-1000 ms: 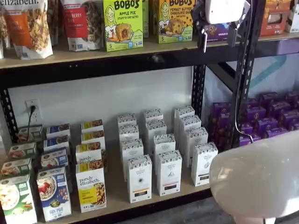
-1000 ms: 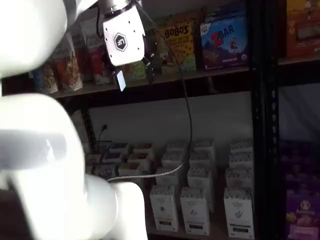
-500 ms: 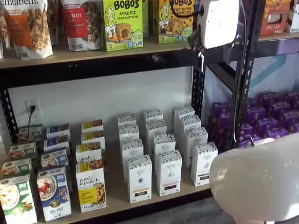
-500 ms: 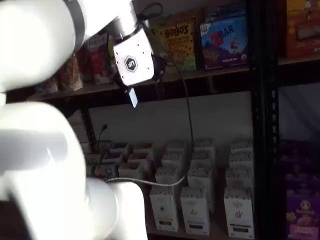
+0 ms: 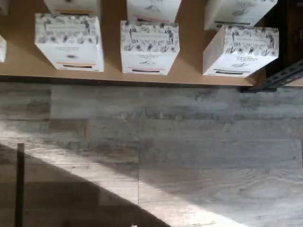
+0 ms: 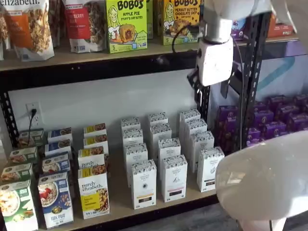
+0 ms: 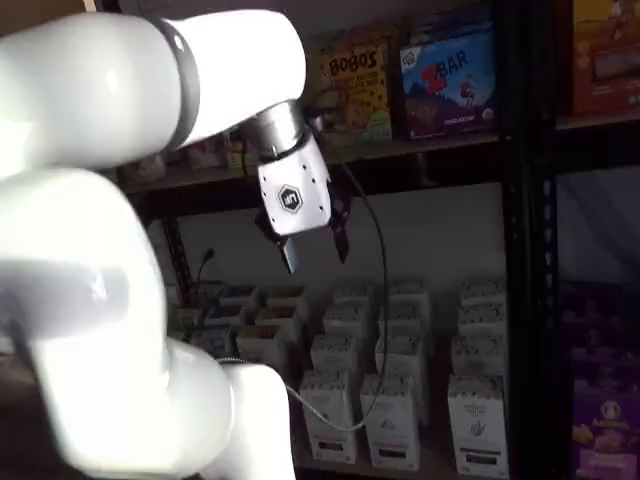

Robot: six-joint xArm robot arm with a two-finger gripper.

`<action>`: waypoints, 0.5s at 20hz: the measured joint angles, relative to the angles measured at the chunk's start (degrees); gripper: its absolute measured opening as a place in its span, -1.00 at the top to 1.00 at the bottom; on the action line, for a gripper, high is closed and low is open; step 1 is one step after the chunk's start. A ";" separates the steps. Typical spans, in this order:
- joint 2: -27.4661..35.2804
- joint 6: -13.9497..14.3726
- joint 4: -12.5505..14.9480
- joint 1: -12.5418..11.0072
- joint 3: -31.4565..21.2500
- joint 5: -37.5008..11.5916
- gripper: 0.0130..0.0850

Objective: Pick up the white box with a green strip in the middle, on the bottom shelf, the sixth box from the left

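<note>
Tall white boxes with speckled tops stand in three rows on the bottom shelf. The white box at the front of the right row stands next to the black upright, and it also shows in a shelf view and in the wrist view. My gripper hangs well above the white boxes, just below the upper shelf. Its two black fingers show a plain gap with nothing between them. It also shows in a shelf view in front of the upright. The wrist view shows the shelf board and no fingers.
Yellow-and-white "purely elizabeth" boxes stand left of the white rows. Bobo's boxes stand on the upper shelf. Purple boxes fill the bay past the black upright. Grey plank floor lies before the shelf. A white arm link is in the foreground.
The gripper has come down from the upper shelf's level to just below it, with its cable trailing. The boxes have not moved.
</note>
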State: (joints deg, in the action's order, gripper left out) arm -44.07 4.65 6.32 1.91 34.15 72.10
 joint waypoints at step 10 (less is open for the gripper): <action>11.15 -4.72 -3.43 -4.65 -11.38 -22.46 -1.00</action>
State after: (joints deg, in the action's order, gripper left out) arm -32.92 -0.07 2.89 -2.74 22.77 49.64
